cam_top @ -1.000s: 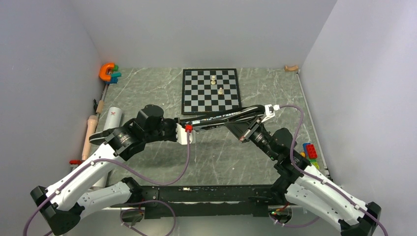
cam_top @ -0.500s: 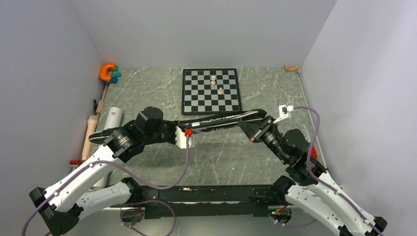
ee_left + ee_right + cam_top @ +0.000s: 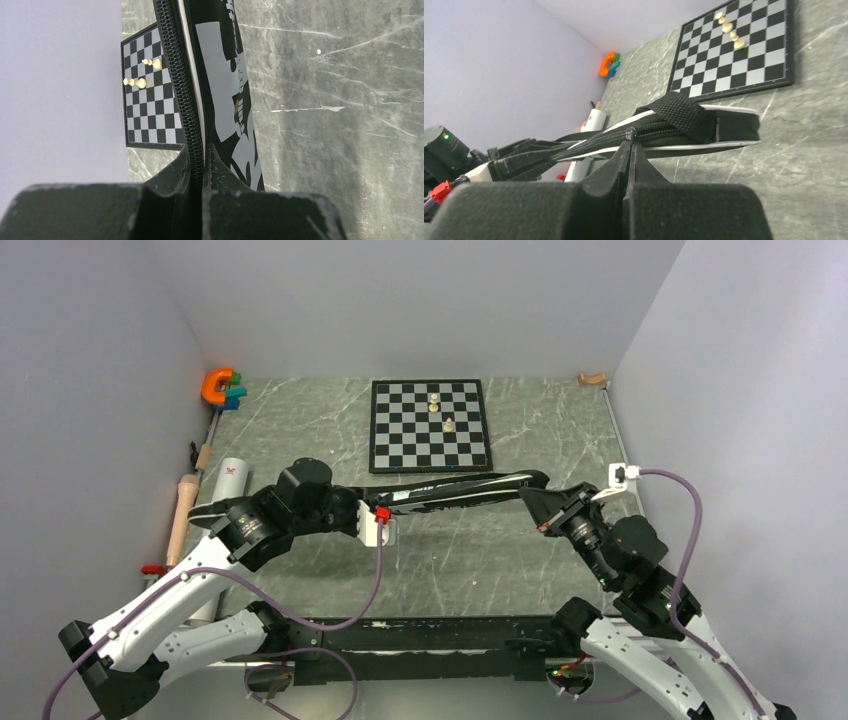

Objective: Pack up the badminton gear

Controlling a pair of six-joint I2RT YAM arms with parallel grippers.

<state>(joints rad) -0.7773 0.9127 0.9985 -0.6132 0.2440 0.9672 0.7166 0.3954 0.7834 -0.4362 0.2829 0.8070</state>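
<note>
My left hand point(image 3: 202, 157) is clamped tight on the zipped edge of the bag point(image 3: 455, 490), which hangs above the bench point(image 3: 460, 565) just in front of the chessboard point(image 3: 429, 426), while my right hand point(image 3: 630, 150) is pinched closed on what looks like its zip pull point(image 3: 629, 134).

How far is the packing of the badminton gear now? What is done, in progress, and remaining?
Done, apparently: no racket lies out; they may be inside the black bag, but I cannot see in. In hand: the left gripper clamps the bag's zipper edge and the right gripper pinches the zipper pull. Left: the white tube lies outside the bag, on the table.
</note>
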